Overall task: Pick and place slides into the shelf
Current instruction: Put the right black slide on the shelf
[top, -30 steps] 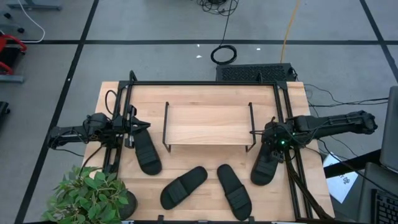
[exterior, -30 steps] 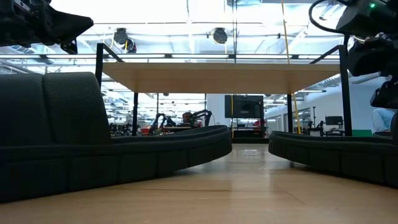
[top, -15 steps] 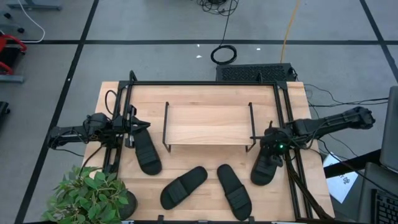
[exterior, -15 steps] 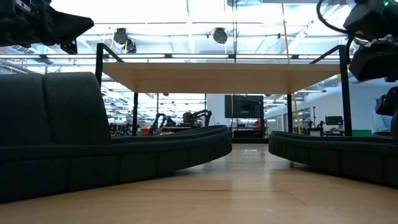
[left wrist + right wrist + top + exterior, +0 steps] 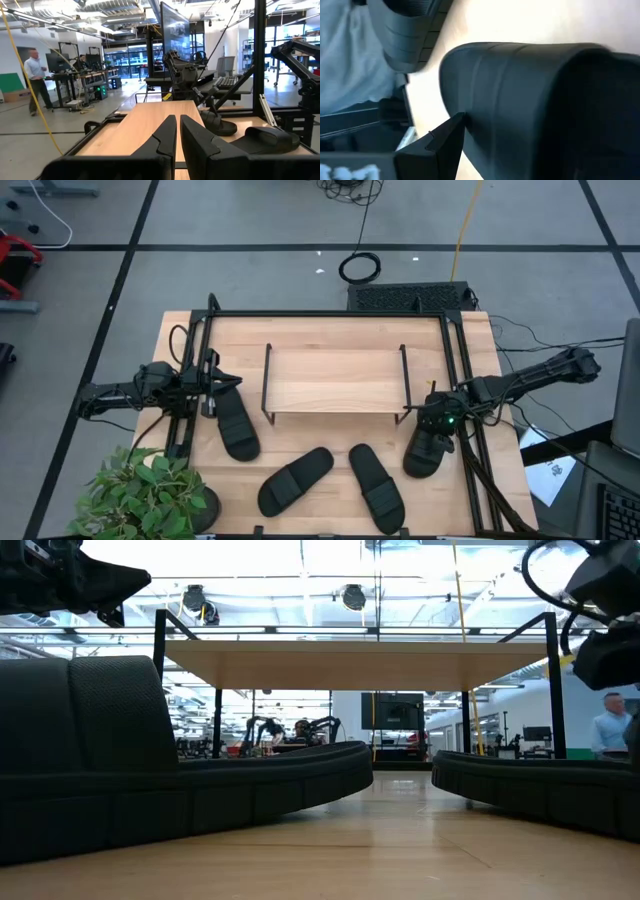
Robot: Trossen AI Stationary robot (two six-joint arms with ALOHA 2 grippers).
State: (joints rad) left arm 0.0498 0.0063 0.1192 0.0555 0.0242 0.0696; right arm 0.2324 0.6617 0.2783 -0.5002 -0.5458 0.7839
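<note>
Four black slides lie soles down on the wooden table: one at the left (image 5: pixel 235 423), two near the front edge (image 5: pixel 295 480) (image 5: pixel 377 487), one at the right (image 5: pixel 428 448). The shelf (image 5: pixel 335 380) stands mid-table, its plank top bare. My right gripper (image 5: pixel 437 426) is open, slanting down over the right slide's far end; in the right wrist view one finger (image 5: pixel 445 145) stands beside that slide's ribbed strap (image 5: pixel 520 100). My left gripper (image 5: pixel 177 140) is shut, parked level above the table's left side (image 5: pixel 215 385), touching nothing. My right gripper comes down on the right slide at a slant from the table's right and above. One fingertip (image 5: pixel 456 121) stands right at the edge of the strap (image 5: pixel 485 110). I cannot tell whether it touches. The slide lies flat on the table.
A large black frame (image 5: pixel 330 313) runs around the table; its right rail (image 5: pixel 470 455) passes close by my right gripper. A potted plant (image 5: pixel 150 495) stands at the near left corner. People stand in the room beyond (image 5: pixel 605 730) (image 5: pixel 35 75).
My right gripper has sunk and tipped further downward, shifting a little toward the table's near edge, closer to the right slide. The slides and the shelf have stayed where they were.
</note>
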